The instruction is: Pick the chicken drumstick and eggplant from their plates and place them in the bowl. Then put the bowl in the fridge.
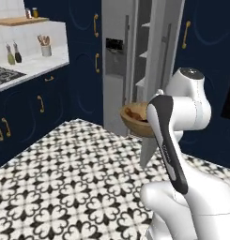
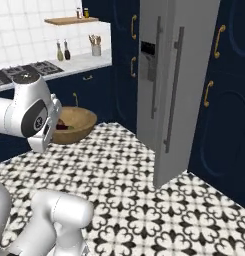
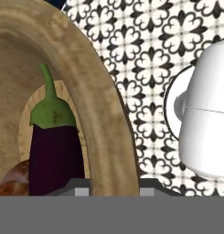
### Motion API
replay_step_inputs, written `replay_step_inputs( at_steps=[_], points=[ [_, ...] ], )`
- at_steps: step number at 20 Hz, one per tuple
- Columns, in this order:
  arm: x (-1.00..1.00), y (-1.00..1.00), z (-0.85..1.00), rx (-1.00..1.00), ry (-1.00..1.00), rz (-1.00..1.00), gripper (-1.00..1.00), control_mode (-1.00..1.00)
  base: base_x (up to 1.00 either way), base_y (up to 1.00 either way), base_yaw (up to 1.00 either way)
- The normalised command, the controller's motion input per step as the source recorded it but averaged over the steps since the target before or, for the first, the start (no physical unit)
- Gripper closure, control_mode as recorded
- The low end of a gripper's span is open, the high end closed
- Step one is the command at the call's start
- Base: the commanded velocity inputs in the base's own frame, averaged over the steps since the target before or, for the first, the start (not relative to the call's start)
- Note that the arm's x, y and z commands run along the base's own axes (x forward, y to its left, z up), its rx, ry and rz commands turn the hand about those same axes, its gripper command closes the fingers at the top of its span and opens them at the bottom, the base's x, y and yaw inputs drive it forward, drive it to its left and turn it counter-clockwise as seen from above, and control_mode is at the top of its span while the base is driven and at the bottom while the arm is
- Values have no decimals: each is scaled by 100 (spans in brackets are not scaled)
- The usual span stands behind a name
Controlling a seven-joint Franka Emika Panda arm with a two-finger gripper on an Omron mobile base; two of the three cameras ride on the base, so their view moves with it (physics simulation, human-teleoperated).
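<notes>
The fridge (image 2: 169, 75) stands with one door swung open. The bowl (image 3: 104, 114) hangs above the patterned floor (image 1: 65, 187), its rim clamped in the narrow end effector (image 3: 111, 185). Inside lie the eggplant (image 3: 54, 155) and chicken drumstick (image 3: 15, 180), touching

Bowl (image 3: 104, 114): we record tan-brown wood, lighter rim.
Eggplant (image 3: 54, 155): we see glossy dark purple, green cap and stem.
Chicken drumstick (image 3: 15, 180): we note reddish-brown.
Fridge (image 2: 171, 75): we list grey steel, black dispenser panel.
Floor (image 1: 65, 187): we log black-and-white floral tile.
Cabinets (image 2: 224, 100): we enter dark navy, gold handles.
</notes>
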Motion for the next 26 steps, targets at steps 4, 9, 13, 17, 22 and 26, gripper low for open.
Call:
replay_step_inputs(
  at_steps=[4,9,13,17,22,26],
  points=[
    [0,0,0,0,0,0,100,100,98,76,-46],
    [0,0,0,0,0,0,100,100,100,80,-45],
    [0,0,0,0,0,0,100,100,100,80,-46],
    [0,0,0,0,0,0,100,100,100,76,-46],
    [0,0,0,0,0,0,100,100,100,74,-46],
    [0,0,0,0,0,0,100,100,96,70,-47]
  ],
)
